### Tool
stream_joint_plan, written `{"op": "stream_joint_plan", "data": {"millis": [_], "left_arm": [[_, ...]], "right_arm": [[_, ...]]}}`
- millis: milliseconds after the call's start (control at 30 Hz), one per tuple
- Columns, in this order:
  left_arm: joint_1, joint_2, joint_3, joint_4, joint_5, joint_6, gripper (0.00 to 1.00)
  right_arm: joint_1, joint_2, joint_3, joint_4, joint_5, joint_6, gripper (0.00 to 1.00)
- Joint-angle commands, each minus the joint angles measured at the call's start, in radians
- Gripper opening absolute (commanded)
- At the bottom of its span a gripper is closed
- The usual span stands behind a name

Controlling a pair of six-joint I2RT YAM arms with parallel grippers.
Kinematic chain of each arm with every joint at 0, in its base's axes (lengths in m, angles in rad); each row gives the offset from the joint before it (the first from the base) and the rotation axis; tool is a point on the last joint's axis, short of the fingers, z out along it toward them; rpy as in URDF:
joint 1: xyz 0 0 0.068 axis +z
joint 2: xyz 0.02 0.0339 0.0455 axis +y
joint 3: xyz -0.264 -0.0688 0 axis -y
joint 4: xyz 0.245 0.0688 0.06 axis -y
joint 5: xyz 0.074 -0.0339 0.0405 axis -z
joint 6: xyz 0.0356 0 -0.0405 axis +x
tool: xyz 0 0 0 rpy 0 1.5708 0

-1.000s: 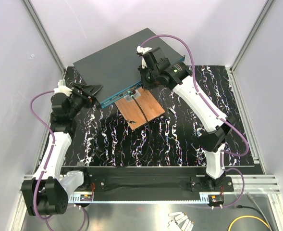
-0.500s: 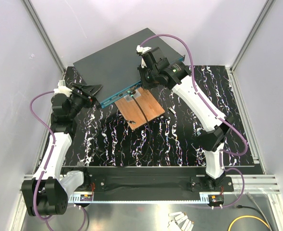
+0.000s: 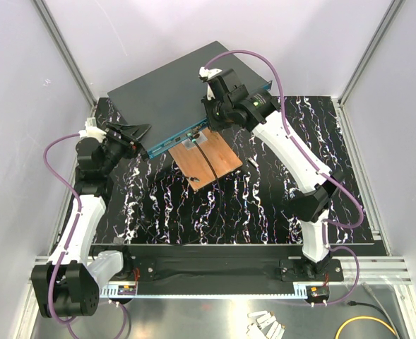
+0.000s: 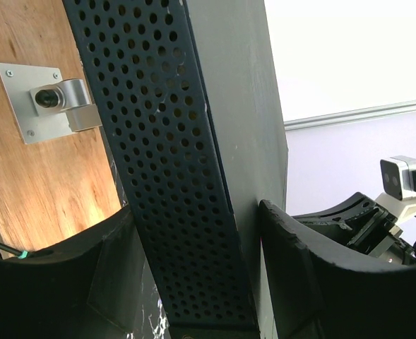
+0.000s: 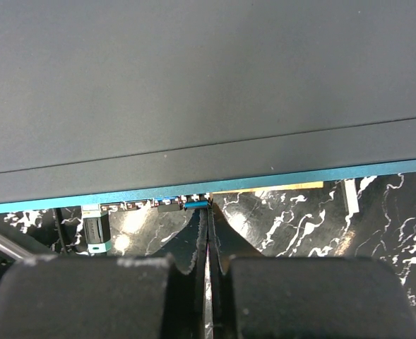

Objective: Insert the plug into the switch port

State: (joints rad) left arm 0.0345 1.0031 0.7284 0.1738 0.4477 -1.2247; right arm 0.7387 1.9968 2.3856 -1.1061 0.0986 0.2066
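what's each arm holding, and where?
Left gripper: grips switch across its perforated end. Right gripper: jaws shut at the port row; pinching anything, cannot tell.

Left arm (image 3: 82,219) bent upward, left fingers (image 4: 313,282) clamped across the switch (image 4: 186,176); right arm (image 3: 292,152) stretched forward, right fingers (image 5: 191,247) pressed together.

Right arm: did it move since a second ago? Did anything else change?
No. The right gripper stayed over the blue front edge of the switch with its fingers squeezed shut. Nothing was visibly picked up or let go. The left gripper stayed clamped on the switch's corner, and the wooden board did not move.
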Motion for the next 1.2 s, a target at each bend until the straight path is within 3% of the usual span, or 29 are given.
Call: {"op": "stream_joint_plan", "data": {"millis": [0, 600, 1167], "left_arm": [[-0.084, 0.019, -0.006, -0.076, 0.126, 0.119, 0.27], [-0.097, 0.025, 0.006, -0.114, 0.108, 0.145, 0.24], [-0.091, 0.032, 0.048, -0.134, 0.108, 0.162, 0.24]], "right_arm": [[0.001, 0.06, 0.05, 0.503, 0.066, -0.019, 0.01], [0.011, 0.128, 0.104, 0.523, 0.024, -0.148, 0.01], [0.005, -0.213, -0.373, 0.483, 0.02, -0.197, 0.0]]}}
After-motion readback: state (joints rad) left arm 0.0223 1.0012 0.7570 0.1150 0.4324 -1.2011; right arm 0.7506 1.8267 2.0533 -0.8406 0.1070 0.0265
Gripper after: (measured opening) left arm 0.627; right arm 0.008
